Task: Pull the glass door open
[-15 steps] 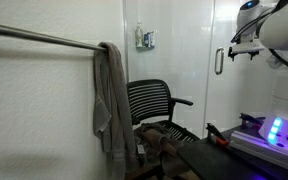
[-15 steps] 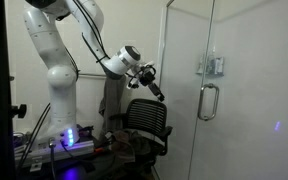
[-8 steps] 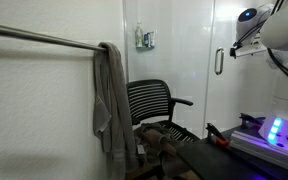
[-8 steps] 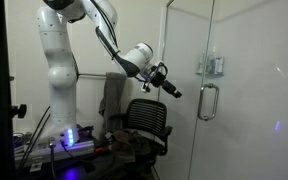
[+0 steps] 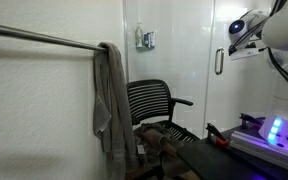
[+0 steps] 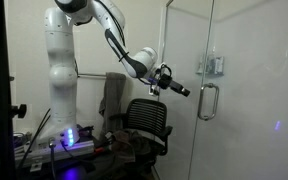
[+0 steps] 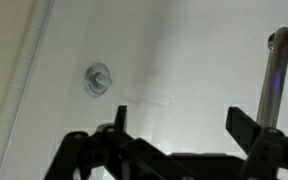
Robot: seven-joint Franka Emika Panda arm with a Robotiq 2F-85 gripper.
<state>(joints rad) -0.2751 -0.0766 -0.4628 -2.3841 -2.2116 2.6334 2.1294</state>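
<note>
End effector (image 7: 176, 120): spread wide in the wrist view and holding nothing, only pale glass between the fingers (image 7: 242, 128).
Position: high at the upper right of an exterior view, facing the glass.
Glass door (image 5: 239, 110): tall frosted whitish panel down the right side of the frame, behind the arm.
Handle (image 7: 275, 70): shiny metal vertical bar at the right edge of the wrist view, outside the right-hand finger, not between the two. In an exterior view it hangs right of centre, with the end effector near it on the left and clearly apart.
Round fitting (image 7: 98, 77): on the glass, left of centre in the wrist view.
Small box (image 5: 144, 39): on the pale panel, upper middle.
Chair (image 5: 156, 103): black, lower centre.
Towel (image 5: 109, 100): grey, draped over a metal rail (image 5: 39, 37) at left.
</note>
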